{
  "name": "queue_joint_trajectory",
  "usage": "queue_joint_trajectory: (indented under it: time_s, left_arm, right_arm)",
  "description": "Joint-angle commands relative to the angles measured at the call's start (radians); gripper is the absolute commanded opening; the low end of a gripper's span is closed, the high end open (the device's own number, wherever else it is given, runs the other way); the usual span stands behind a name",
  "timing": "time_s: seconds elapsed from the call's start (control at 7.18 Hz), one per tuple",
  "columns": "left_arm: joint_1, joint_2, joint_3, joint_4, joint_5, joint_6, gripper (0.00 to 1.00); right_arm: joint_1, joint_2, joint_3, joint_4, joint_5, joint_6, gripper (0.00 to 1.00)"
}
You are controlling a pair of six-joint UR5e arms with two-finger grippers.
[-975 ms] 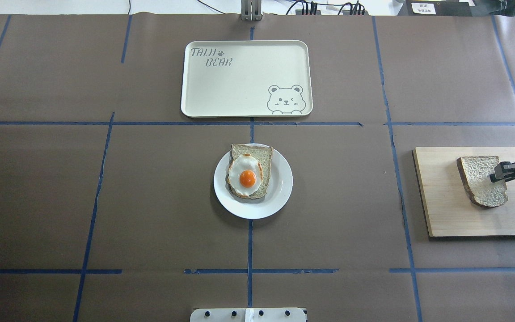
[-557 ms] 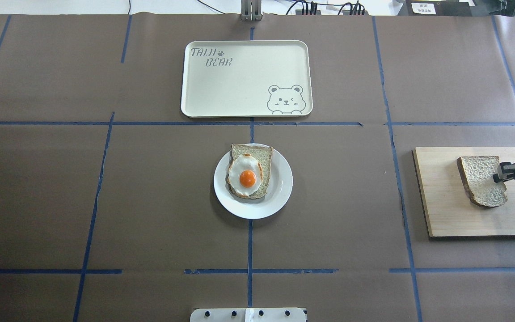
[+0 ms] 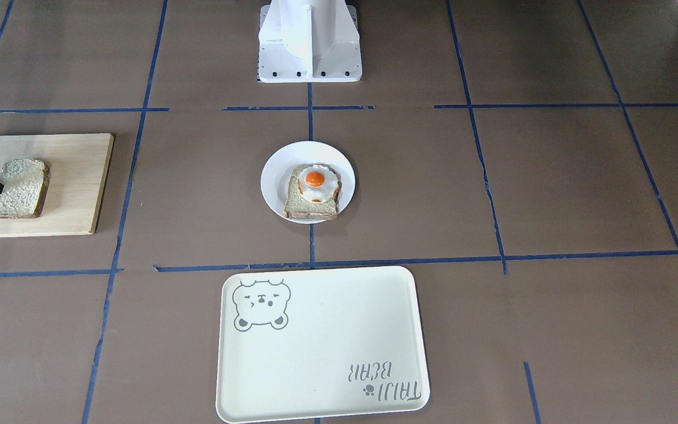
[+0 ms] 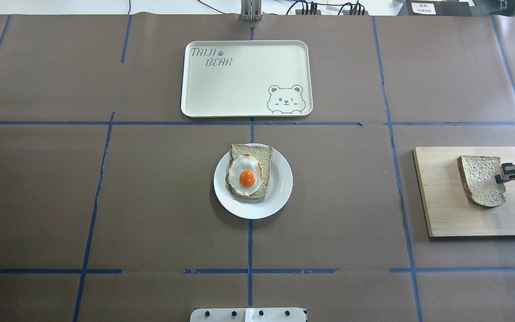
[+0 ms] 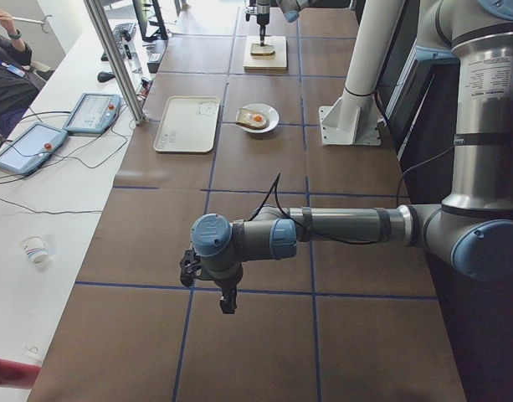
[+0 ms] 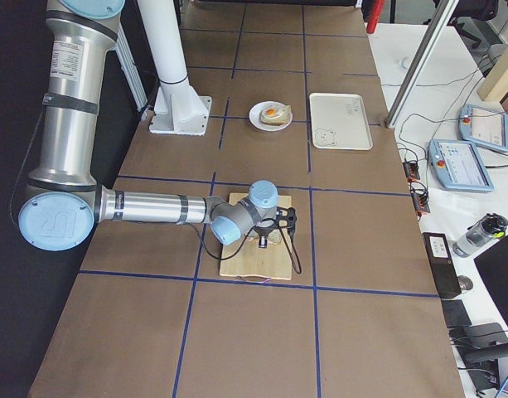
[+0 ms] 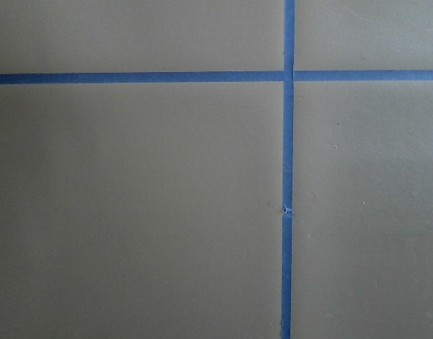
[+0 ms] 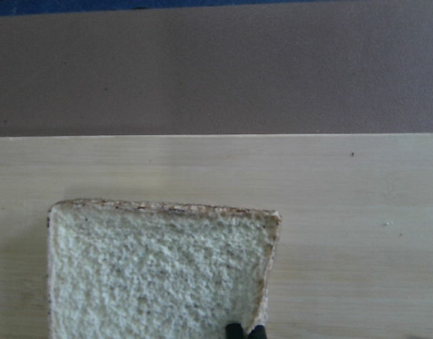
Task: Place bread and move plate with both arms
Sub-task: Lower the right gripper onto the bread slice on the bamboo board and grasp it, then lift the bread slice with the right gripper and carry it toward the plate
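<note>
- At right of worktop point(image 4: 150, 201), on the board point(image 4: 441, 210): bread point(image 4: 481, 179) lies flat. The jaws on right arm point(image 6: 150, 207) look all but closed, tips at its right edge. Hold unconfirmed.
- Risk: such a shallow bite on crust may tear or slip on lift, or just shove the slice.
- State of jaws on left arm point(image 5: 340, 226): can't tell.
- Centre plate point(image 4: 280, 190) holds the egg-topped slice point(image 4: 248, 176); tray point(image 4: 239, 89) beyond it shows only its bear print.
</note>
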Motion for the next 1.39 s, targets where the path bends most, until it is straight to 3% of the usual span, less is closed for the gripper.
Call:
queue_joint_trajectory:
  time_s: [0.0,0.56,0.84,1.11,1.25]
  left_arm:
    - [0.000,0.000,-0.003,0.000,-0.001,0.000,1.00]
    - [0.000,0.000,-0.009,0.002,-0.001,0.000,1.00]
    - [0.000,0.000,-0.006,0.000,-0.001,0.000,1.00]
    - [0.000,0.000,-0.004,0.002,-0.001,0.000,1.00]
    - [0.000,-0.001,-0.004,0.002,-0.001,-0.002,1.00]
  right_arm:
    - [0.004,-0.018,0.068,0.005,0.005,-0.002,0.00]
    - [0.169,-0.011,0.197,0.001,0.209,0.023,0.00]
    - [0.169,0.119,0.220,0.005,0.221,0.238,0.00]
    - [0.064,0.289,0.223,0.008,0.214,0.467,0.00]
    - [-0.005,0.396,0.220,0.009,0.170,0.601,0.00]
